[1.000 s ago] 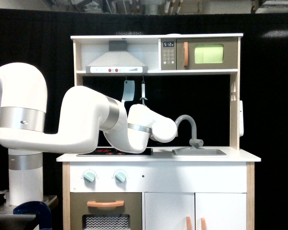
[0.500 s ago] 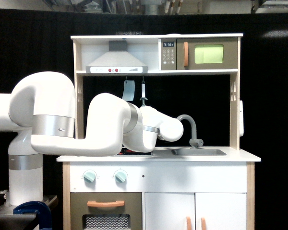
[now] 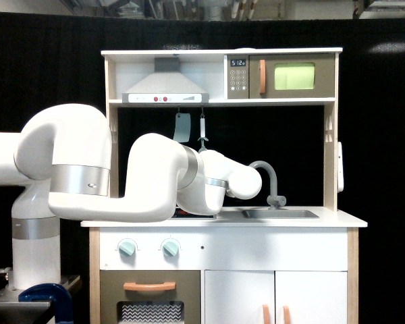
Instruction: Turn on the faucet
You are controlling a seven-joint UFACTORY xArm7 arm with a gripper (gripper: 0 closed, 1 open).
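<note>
Edging slightly farther toward the sink [image 3: 280,214], the arm's white wrist [image 3: 243,181] meets the grey faucet [image 3: 268,181] at its 9 o'clock; the gripper is hidden, its opening impossible to tell.

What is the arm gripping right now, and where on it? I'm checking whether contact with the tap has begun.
Cannot be told: the gripper is not visible. The arm's rounded wrist end overlaps the faucet spout; the side lever stands clear of it.

Bright, even frontal light on the white toy kitchen [image 3: 223,220]; black backdrop, sharp focus, little shadow
</note>
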